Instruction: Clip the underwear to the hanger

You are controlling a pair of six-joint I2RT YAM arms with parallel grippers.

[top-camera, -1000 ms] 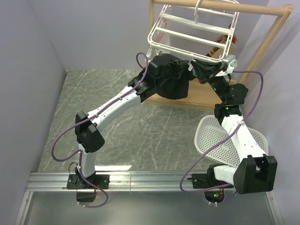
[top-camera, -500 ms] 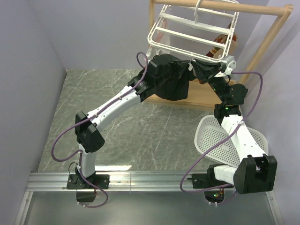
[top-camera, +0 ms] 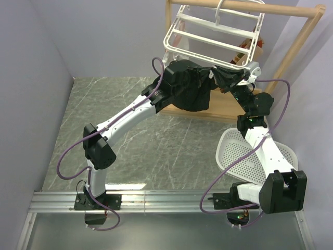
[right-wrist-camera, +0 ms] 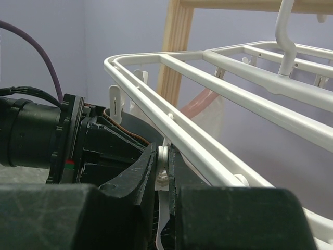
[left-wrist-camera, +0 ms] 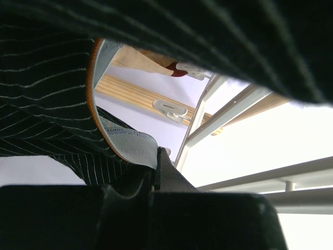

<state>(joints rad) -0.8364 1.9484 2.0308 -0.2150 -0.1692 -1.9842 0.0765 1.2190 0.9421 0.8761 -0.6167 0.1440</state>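
Two grips noted at the hanger (top-camera: 208, 39) | we see the left gripper (left-wrist-camera: 156, 172) pinching the underwear (top-camera: 192, 94) by its orange-trimmed edge, under the near rail | right gripper (right-wrist-camera: 162, 165) fingers squeezing a clip (right-wrist-camera: 161, 219).

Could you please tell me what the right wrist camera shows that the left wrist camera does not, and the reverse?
Only the right wrist view shows the right gripper closed on a white clip under the rim of the hanger, plus the hook and the left arm. Only the left wrist view shows the left gripper pinching the underwear at its waistband, with the orange trim close up. Both show the hanger's bars and the wooden frame.
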